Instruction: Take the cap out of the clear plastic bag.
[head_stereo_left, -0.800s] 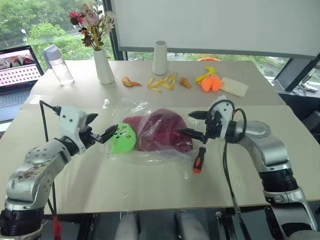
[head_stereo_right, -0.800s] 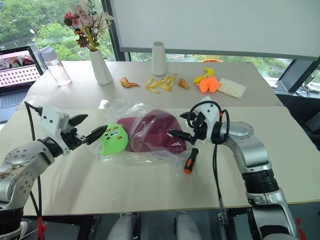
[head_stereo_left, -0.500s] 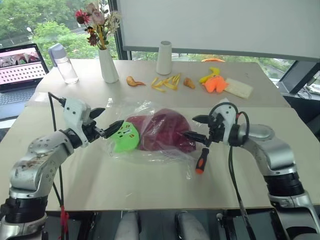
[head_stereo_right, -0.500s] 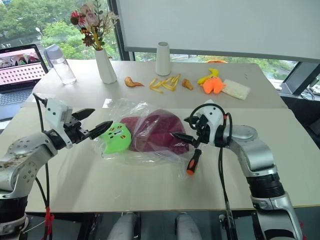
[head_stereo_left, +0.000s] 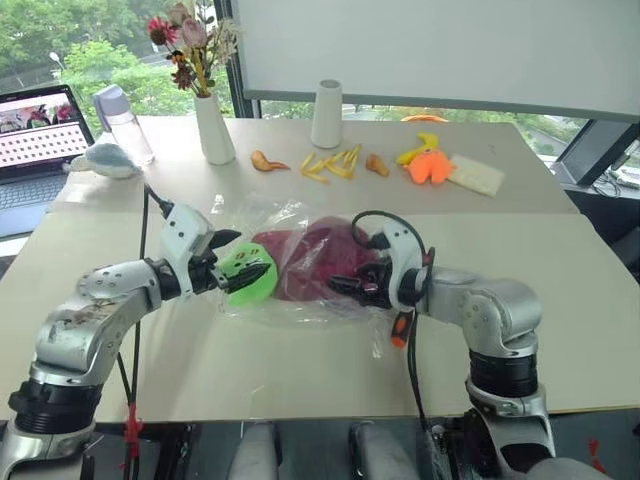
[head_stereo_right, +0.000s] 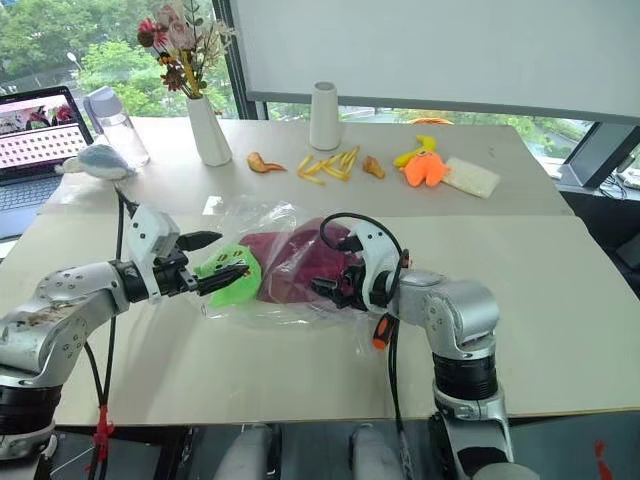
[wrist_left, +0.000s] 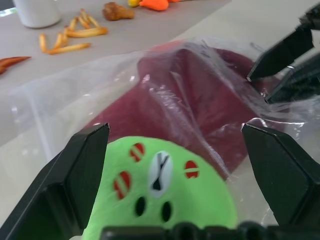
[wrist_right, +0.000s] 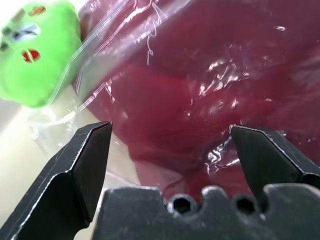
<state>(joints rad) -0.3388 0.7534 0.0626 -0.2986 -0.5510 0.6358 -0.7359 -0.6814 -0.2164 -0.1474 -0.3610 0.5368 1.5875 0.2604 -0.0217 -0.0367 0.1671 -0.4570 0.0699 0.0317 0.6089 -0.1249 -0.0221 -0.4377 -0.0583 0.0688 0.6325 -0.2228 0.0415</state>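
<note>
The maroon cap lies inside the clear plastic bag in the middle of the near table. A bright green round toy sits at the bag's left end, against the cap. My left gripper is open, one finger on each side of the green toy. My right gripper is open and low at the cap's right side. Its fingertips are at the crinkled plastic over the cap. Neither gripper holds anything.
An orange-and-black screwdriver lies just right of the bag, under my right forearm. The far table holds a vase of flowers, a white cup, a water bottle, toy fries and an orange toy. A laptop is at far left.
Both grippers have moved inward to the bag. The left now straddles the green toy and the right has dropped to the cap's right side. The camera has shifted slightly.
</note>
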